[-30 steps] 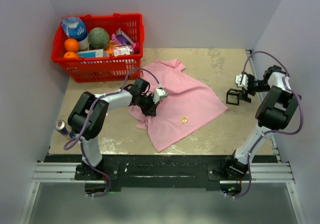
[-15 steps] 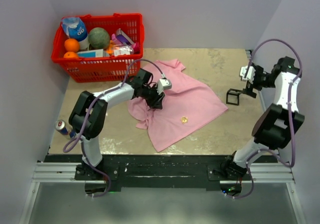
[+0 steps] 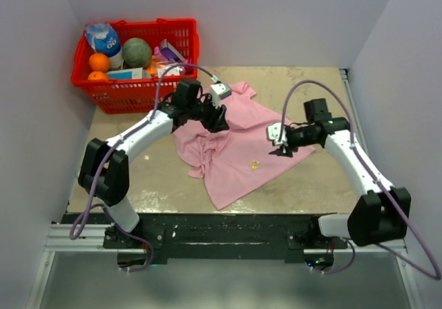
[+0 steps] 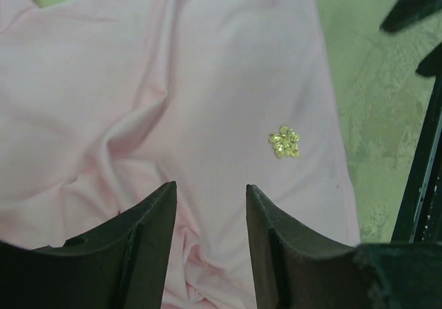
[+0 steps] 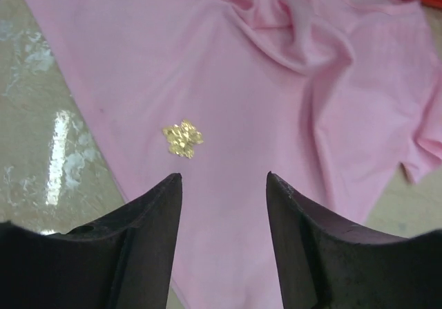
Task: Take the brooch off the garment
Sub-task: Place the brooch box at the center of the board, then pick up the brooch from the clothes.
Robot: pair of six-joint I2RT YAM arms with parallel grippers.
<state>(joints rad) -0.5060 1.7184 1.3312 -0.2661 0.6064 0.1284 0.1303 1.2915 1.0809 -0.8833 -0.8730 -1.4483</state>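
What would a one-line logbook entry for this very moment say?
brooch: on garment, untouched | left jaws: open, empty, above garment | right jaws: open, empty, near brooch

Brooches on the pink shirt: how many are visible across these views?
1. The brooch sits on the flat, smooth part of the shirt, toward its near edge in the top view. Another could be hidden in the bunched folds on the left.

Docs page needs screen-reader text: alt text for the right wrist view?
A tiny gold flower-shaped brooch lies on a light pink soft-cloth T-shirt, just beyond the right gripper, whose dark jaws stand apart holding nothing. The shirt bunches into folds toward the top, with mottled beige tabletop at left.
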